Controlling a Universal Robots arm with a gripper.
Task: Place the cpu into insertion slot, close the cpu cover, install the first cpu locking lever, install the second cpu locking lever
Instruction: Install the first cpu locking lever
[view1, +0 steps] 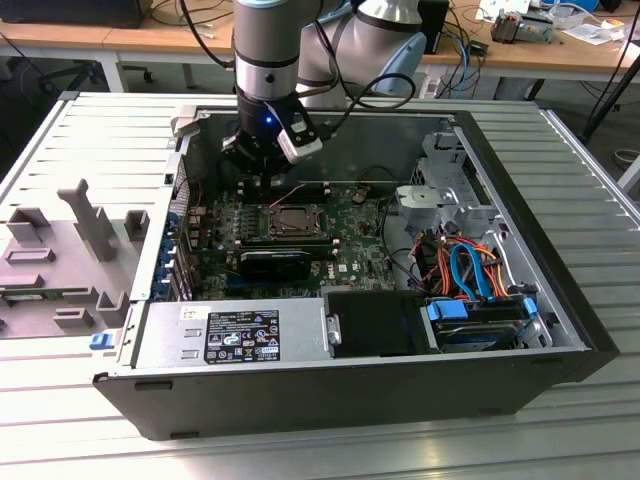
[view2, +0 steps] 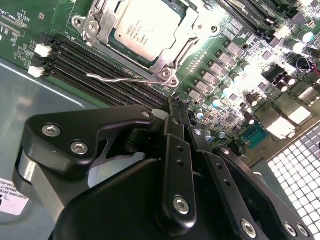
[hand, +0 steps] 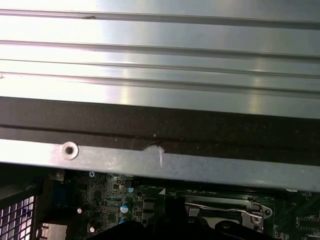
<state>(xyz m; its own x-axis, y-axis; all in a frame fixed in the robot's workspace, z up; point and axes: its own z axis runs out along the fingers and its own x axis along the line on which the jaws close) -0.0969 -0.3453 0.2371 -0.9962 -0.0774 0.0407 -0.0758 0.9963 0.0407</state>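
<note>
The cpu (view2: 145, 27) lies seated in the slot (view2: 166, 73), its grey top showing through the cut-out of the cover (view2: 102, 30), which lies down flat over it; in the exterior view the socket sits at the middle of the frame, just below the gripper (view1: 262, 165). A wire lever (view2: 117, 77) angles away from the socket edge nearest the gripper, out over the memory slots (view2: 85, 62); it is not hooked under its catch, and stands raised from the frame. In the second wrist view the gripper (view2: 174, 107) hovers near that lever with its fingers drawn together and nothing between them; it does not seem to touch anything. The chief risk, as I judge it, is a slip; closed tips pressing a springy wire have little purchase, so the lever could skate off and spring up, and the tips could land on the memory slots or the capacitors (view2: 220, 102) close by. A cover not fully down would let the lever bind and load the chip unevenly. The case wall (hand: 150, 130) stands near the wrist, so a wide sweep could strike it.
</note>
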